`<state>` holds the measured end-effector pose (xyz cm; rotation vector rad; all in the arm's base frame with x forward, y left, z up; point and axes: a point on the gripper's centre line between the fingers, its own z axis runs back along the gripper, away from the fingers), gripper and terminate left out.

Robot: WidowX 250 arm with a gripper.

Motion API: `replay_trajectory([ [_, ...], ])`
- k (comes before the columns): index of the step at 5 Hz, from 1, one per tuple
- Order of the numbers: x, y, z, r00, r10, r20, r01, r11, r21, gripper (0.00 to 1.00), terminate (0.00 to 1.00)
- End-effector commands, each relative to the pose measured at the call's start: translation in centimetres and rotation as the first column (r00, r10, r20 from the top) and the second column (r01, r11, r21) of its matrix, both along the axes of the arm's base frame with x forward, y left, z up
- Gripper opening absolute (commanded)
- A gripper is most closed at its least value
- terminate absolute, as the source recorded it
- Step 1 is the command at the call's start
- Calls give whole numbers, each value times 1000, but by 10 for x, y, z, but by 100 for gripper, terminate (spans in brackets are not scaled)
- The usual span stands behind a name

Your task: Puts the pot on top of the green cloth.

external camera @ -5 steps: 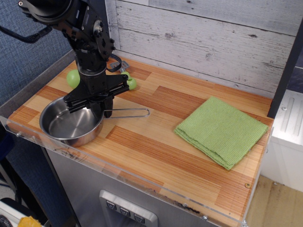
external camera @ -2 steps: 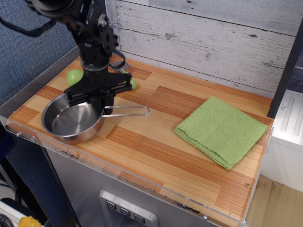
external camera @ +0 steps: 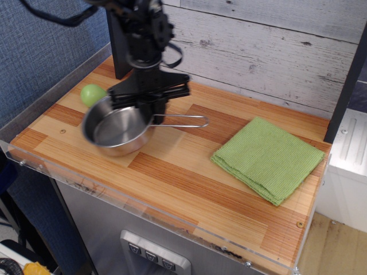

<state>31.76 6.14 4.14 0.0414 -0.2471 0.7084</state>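
The pot (external camera: pixel 117 129), a shallow shiny steel pan with a wire loop handle (external camera: pixel 182 120) pointing right, hangs lifted and tilted above the left part of the wooden table. My gripper (external camera: pixel 150 105) comes down from above and is shut on the pot's right rim where the handle joins. The green cloth (external camera: pixel 268 157), a folded light green square, lies flat on the right side of the table, well apart from the pot.
A small green ball-like toy (external camera: pixel 92 94) lies at the back left, just behind the pot. A grey plank wall (external camera: pixel 258 46) runs behind the table. A clear plastic lip (external camera: pixel 114 192) lines the front edge.
My gripper has lifted the pot off the table and carried it to the right and a bit back, toward the cloth. The second green toy is now hidden behind the gripper.
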Motion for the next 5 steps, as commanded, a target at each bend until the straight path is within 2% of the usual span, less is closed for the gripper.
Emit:
replay_trajectory([
  [1,21,-44,38,962,-248,111,247,969,24,0,0],
  [3,30,-94,47,875,-463,140,465,885,24,0,0],
  [5,25,-140,44,760,-633,146,639,769,10,0,0],
])
